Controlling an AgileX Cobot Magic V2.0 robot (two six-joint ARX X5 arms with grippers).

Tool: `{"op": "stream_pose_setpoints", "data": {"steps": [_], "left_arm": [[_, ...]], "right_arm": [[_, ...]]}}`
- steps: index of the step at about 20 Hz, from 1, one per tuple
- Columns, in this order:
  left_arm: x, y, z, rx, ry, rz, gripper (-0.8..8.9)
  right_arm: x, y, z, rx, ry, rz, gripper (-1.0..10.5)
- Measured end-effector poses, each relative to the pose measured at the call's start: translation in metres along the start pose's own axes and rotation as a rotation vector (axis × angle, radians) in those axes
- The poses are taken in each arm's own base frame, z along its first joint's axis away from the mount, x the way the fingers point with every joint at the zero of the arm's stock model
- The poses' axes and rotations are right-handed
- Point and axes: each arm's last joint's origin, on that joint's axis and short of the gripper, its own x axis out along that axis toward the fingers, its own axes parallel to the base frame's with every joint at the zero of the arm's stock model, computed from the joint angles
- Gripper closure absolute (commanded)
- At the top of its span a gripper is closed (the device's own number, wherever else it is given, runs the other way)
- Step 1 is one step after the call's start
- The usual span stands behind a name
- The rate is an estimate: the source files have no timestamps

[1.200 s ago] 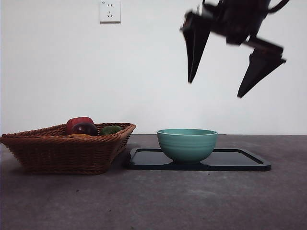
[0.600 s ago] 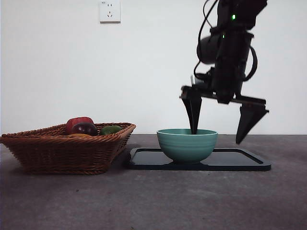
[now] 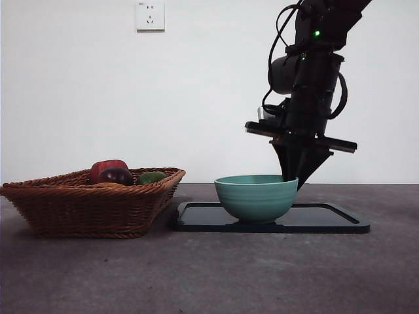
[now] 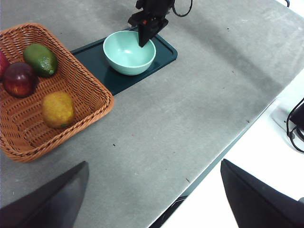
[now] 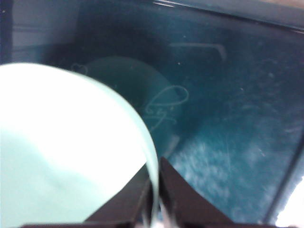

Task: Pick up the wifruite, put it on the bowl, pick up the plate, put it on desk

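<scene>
The right gripper [image 3: 292, 178] is closed on the pale rim of the teal-green ridged ceramic bowl [image 3: 255, 198], one black jaw inside the rim and one outside, and the bowl sits directly beneath it on the glossy black rectangular tray [image 3: 330, 222]. The round orange fruit [image 4: 57, 109] lies well away from that gripper, in the brown wicker basket [image 3: 78, 208] beside a dark red-purple fruit [image 4: 19, 79] and a green fruit [image 4: 40, 59]. The left gripper [image 4: 152, 199] hangs high above the matte dark grey counter [image 4: 190, 109], jaws spread wide and empty.
</scene>
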Motion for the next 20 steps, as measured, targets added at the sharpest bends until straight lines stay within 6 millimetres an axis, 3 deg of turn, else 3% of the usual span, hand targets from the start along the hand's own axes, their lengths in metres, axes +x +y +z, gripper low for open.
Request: {"op": "stream_pose_setpoints", "data": {"steps": [2, 6, 10, 14, 20], "left_arm": [[0.0, 0.0, 0.0, 0.0, -0.001, 0.0, 3.76], [0.0, 0.0, 0.0, 0.0, -0.001, 0.0, 3.76], [0.0, 0.0, 0.0, 0.0, -0.001, 0.0, 3.76], [0.0, 0.0, 0.0, 0.0, -0.001, 0.0, 3.76], [0.0, 0.0, 0.0, 0.0, -0.001, 0.0, 3.76]], "right_arm": [[-0.022, 0.003, -0.006, -0.039, 0.005, 0.0, 9.4], [-0.088, 0.015, -0.034, -0.126, -0.044, 0.012, 9.4], [-0.113, 0.029, -0.083, -0.226, -0.05, 0.031, 9.4], [-0.104, 0.032, -0.131, -0.298, -0.057, 0.098, 9.4], [-0.047, 0.026, -0.157, -0.31, 0.014, 0.139, 9.4]]}}
